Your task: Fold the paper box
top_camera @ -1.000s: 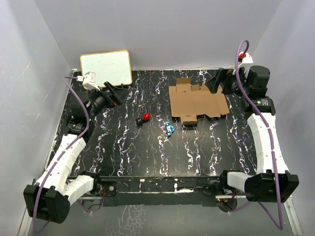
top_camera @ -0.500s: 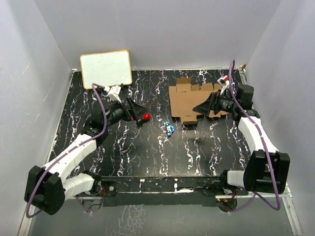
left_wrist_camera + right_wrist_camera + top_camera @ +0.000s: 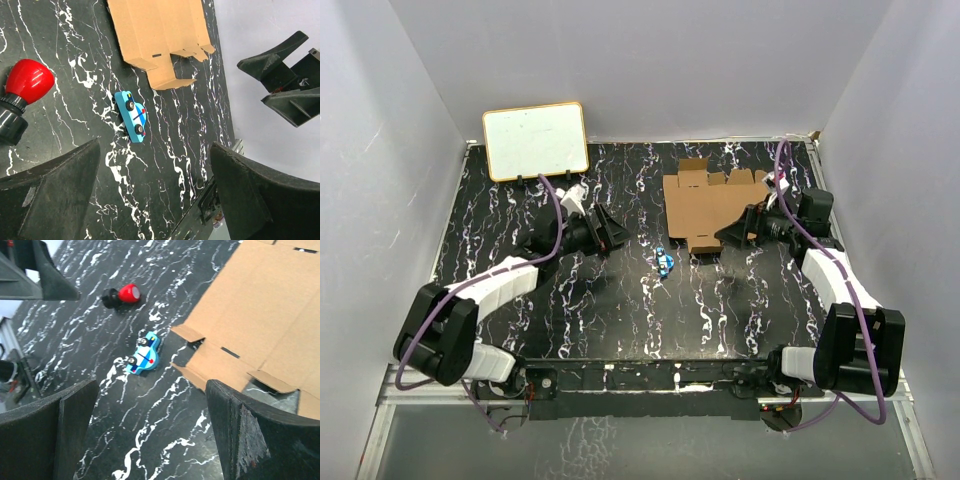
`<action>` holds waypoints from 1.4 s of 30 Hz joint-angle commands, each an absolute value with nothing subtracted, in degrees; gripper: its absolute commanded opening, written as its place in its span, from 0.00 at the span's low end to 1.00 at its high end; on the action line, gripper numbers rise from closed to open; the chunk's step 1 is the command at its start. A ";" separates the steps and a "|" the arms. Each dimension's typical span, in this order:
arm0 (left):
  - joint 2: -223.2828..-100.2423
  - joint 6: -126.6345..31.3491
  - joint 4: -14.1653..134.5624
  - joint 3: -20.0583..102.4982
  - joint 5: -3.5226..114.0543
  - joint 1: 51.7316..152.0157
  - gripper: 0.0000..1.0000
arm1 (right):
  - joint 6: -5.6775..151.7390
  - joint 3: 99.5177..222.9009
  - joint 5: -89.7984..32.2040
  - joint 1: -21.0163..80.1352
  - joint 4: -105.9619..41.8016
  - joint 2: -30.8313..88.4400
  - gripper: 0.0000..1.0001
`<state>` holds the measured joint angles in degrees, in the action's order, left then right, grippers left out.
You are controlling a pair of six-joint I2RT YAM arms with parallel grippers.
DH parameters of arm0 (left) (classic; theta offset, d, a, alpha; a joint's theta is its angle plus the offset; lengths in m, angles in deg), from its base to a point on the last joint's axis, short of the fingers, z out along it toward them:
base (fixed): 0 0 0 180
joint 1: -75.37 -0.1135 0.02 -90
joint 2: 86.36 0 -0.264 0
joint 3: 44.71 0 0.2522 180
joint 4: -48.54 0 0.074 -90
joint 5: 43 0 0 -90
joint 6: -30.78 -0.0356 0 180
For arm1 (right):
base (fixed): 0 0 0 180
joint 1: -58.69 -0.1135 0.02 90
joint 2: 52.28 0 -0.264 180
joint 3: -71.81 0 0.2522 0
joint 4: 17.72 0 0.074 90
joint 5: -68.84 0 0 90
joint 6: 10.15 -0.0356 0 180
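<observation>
**Fold the paper box: state of the work, read left to right.**

A white board with a tan frame (image 3: 535, 140) stands at the far left edge of the black, white-veined marble-pattern tabletop (image 3: 620, 310), behind the left hand (image 3: 607, 231) and outside the task.

The left hand is spread wide and holds nothing. Just ahead of one of its fingers lies a small black object with a glossy red cap (image 3: 27, 82). Further ahead, in line with the gap between the fingers, lies a small blue toy car (image 3: 132, 116). Neither object is touched.

The paper box (image 3: 720, 205) lies beyond the car from the left hand. It is a plain brown cardboard die-cut sheet with flaps and tabs, flat on the tabletop and well out of this hand's reach as it is posed.

The right hand (image 3: 732, 235) is likewise wide open and empty. It hangs over the sheet's near edge, with the cardboard directly before and beside its fingers and the blue car ahead in the gap. No contact with the sheet can be made out.

Progress, as a judgement: nothing is folded yet. No panel stands upright and no tab is tucked, though a couple of small tabs at the near edge appear slightly lifted. All the work remains — grasping the sheet, raising the walls, closing the flaps. The right hand is the better placed to begin.
</observation>
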<state>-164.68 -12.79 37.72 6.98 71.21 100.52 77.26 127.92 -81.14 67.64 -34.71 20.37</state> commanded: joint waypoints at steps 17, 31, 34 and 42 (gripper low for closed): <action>-167.19 -12.80 30.32 7.73 70.77 101.26 0.90 | 93.82 125.92 -83.20 68.27 -34.32 23.81 0.80; -158.90 -26.73 43.23 9.88 66.58 100.25 0.92 | 132.86 142.94 -79.42 61.23 -64.59 33.56 0.98; -158.07 -26.38 42.13 8.94 67.09 100.25 0.93 | 144.40 144.60 -75.39 56.07 -69.37 34.87 1.00; -155.36 -27.01 43.92 8.33 65.99 100.16 0.93 | 160.05 147.79 -74.36 54.76 -73.81 37.78 1.00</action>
